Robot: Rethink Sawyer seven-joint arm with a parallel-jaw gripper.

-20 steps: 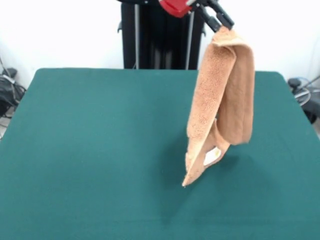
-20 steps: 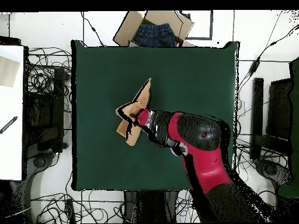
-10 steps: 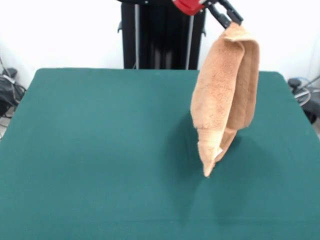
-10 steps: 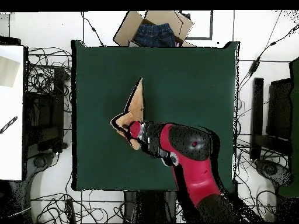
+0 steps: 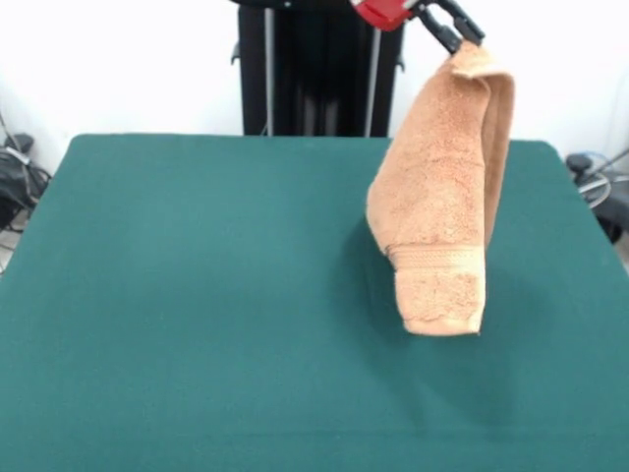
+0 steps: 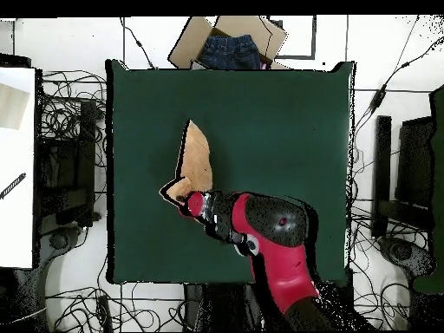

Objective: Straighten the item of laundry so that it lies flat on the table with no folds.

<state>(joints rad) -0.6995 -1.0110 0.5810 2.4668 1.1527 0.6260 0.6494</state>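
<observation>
One tan towel (image 5: 439,206) hangs doubled over, clear of the green worktop (image 5: 197,295) at right of centre, its top corner pinched in the closed end effector (image 5: 454,28) at the frame's upper right.

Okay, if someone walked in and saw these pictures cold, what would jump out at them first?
First, the tan towel dangling in mid-air above the right part of the green table in the front view, doubled over with a woven band showing near its lower end. It hangs from the gripper at the top edge, pinched by its top. From overhead, the big red and black arm reaches in from the bottom, and an open cardboard box holding blue clothing sits beyond the table's far edge.
</observation>
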